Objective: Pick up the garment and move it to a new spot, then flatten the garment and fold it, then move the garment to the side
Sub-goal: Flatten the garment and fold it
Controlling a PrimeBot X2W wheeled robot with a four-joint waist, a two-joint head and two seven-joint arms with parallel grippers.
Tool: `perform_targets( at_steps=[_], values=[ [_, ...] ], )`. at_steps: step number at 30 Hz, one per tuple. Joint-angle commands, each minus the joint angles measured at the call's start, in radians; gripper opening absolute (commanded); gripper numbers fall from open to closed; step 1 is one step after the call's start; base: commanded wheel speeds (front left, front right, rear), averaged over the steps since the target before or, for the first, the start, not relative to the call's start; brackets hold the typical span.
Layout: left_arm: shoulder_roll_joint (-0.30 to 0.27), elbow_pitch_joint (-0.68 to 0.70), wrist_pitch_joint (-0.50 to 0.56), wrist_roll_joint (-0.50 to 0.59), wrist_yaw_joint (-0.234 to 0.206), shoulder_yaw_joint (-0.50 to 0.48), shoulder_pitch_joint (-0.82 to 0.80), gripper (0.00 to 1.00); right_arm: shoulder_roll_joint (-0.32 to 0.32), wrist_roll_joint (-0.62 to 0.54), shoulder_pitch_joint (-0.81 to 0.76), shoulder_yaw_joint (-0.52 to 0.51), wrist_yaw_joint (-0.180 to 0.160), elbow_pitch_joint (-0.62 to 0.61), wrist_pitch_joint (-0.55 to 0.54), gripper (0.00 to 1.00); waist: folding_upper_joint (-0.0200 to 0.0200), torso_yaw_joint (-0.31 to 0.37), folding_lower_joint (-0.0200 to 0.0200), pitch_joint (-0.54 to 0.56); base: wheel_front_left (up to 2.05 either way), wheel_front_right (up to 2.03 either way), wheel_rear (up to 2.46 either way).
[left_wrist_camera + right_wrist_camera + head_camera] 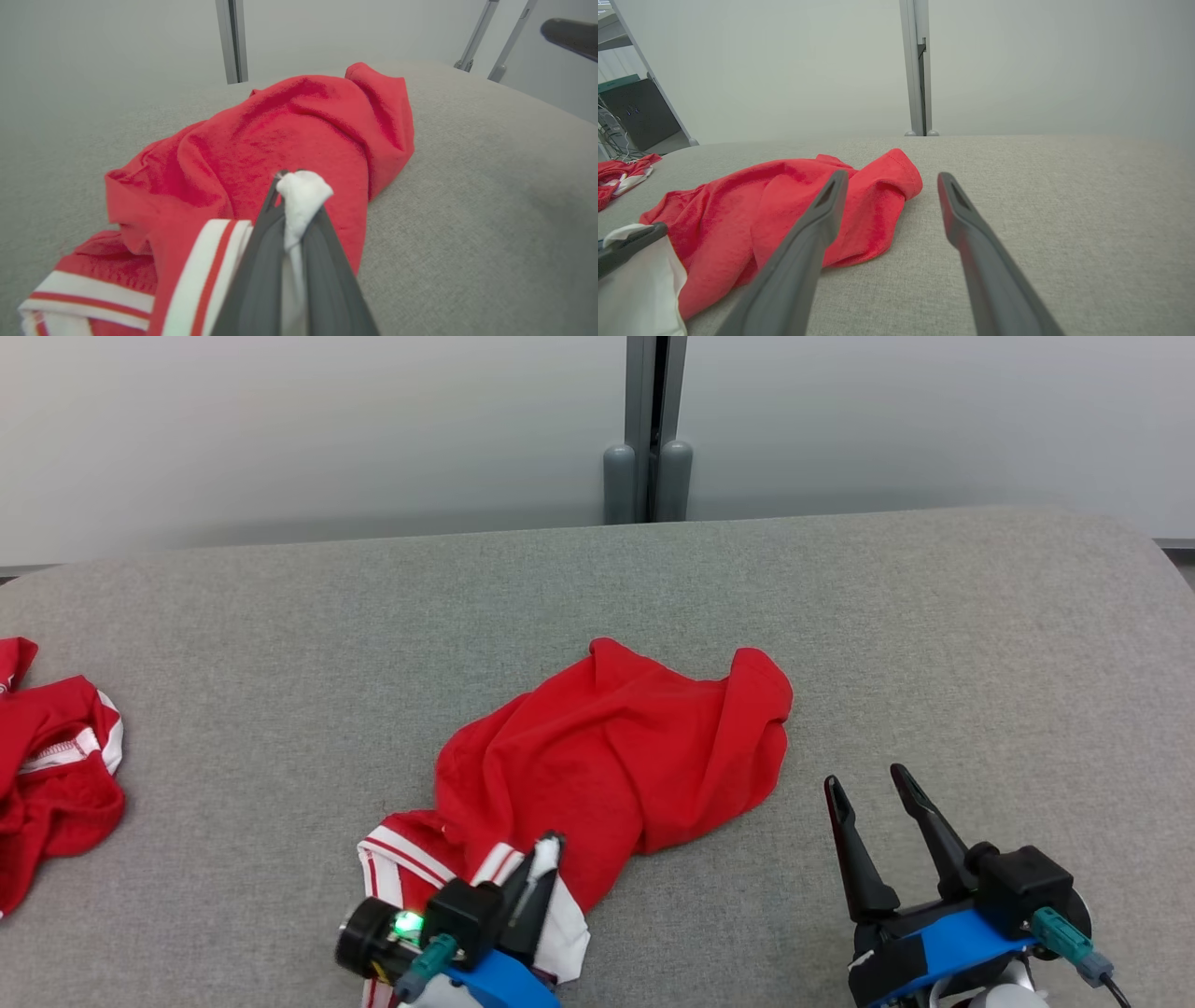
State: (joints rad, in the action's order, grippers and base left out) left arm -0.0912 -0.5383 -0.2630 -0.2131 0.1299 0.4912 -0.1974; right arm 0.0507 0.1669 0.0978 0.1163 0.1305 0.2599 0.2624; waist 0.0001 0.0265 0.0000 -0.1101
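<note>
As far as I can judge, the task is at its very beginning. The crumpled red jersey garment with white-and-red striped trim [616, 756] lies in a heap on the grey fabric-covered counter [280, 644], not lifted, not flattened and not folded. So the carrying to a new spot, the smoothing, the folding and the last move to the side are all left to do; only the first grip seems made. The garment is on the near side of the grey metal post [649, 429] that stands behind the far edge of the counter, almost in line with it and well apart from it, and its striped end reaches toward the robot, a little left of the post's line. At this striped end the left end effector [546, 847] is closed: its two dark fingers [261, 261] lie together with a fold of the white trim pinched between the tips. This arm comes in low, with the fingers pointing toward the post. The right end effector [868, 782] is to the right of the post's line, near the garment but apart from it, fingers spread wide and holding nothing, above bare counter. Another red and white cloth [47, 775] lies far to the left of the post.
</note>
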Motion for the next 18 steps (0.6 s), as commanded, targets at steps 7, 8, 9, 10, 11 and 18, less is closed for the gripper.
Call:
perform_targets(
  at_steps=[7,8,9,10,11,18],
  values=[
    [-0.055,0.082,-0.003,-0.225,0.001,0.377,0.004,0.0,0.0,0.012,-0.022,0.02,0.0,0.017,0.004,1.0,-0.0001,-0.01,0.0,0.029,0.0,0.0,0.0],
    [-0.064,0.082,-0.003,-0.244,0.001,0.402,-0.003,0.0,0.0,0.013,-0.022,0.019,0.0,0.018,0.004,1.0,-0.0001,-0.011,0.0,0.03,0.0,0.0,0.0],
    [-0.072,0.082,-0.003,-0.264,0.001,0.428,-0.01,0.0,0.0,0.013,-0.022,0.02,0.0,0.019,0.004,1.0,-0.0001,-0.011,0.0,0.03,0.0,0.0,0.0],
    [-0.075,0.09,-0.003,-0.285,0.001,0.443,-0.015,0.0,0.0,0.013,-0.021,0.02,0.0,0.019,0.004,1.0,-0.0001,-0.011,0.0,0.029,0.0,0.0,0.0],
    [-0.078,0.099,-0.003,-0.298,0.001,0.454,-0.021,0.44,0.0,0.012,-0.021,0.018,0.0,0.019,0.004,1.0,-0.0001,-0.012,0.0,0.029,0.0,0.0,0.0],
    [-0.112,0.2,-0.003,-0.27,0.001,0.371,-0.039,1.0,0.0,0.014,-0.033,0.004,0.0,0.02,0.004,1.0,-0.0001,-0.021,0.0,0.027,0.0,0.0,0.0]
  ],
)
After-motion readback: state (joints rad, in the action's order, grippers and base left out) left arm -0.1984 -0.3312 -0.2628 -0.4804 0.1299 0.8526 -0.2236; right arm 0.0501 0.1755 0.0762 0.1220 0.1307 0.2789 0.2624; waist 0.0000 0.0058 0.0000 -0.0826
